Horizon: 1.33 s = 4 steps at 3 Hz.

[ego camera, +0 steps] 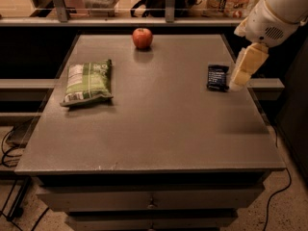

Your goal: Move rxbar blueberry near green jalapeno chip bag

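The rxbar blueberry (217, 77) lies flat on the counter (159, 129), far across from the green jalapeno chip bag (88, 81) and close to the opposite edge. The two are well apart, so none of the moving looks done yet. The bag itself rests flat on its broad face, print up, with bare counter on the side that faces the bar. That gives plenty of room to set something down beside it.

The gripper (239, 78) hangs on the far side of the bar from the bag, just beside the wrapper and tilted down toward it. It holds nothing, and it is wide open. That placement reads as an approach to a pick: it is lined up next to the bar, not above the bag.

A red apple (142, 37) sits beyond the bag toward the back of the counter, off the straight line between bag and bar, so it should not get in the way. The bar is thin and lies flat, so my guess is the grasp will need to come in low.
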Available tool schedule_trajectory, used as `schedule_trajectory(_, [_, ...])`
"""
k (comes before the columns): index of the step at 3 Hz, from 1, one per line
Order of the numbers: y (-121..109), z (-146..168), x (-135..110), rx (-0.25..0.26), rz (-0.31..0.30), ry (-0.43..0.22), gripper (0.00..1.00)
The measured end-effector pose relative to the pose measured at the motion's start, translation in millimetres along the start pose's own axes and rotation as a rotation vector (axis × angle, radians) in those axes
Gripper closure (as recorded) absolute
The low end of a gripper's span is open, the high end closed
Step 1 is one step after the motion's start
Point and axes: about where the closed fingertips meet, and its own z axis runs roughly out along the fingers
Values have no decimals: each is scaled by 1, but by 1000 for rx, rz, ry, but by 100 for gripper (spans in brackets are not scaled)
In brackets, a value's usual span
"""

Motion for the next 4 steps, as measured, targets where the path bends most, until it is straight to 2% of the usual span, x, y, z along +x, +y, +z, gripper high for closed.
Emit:
schedule_trajectory(2, [-21,47,-24,-29,6,-88,0])
schedule_trajectory(3, [-34,73,-28,-54,43,-131,0])
schedule_trajectory(4, [-45,100,-20,-84,93,-142,0])
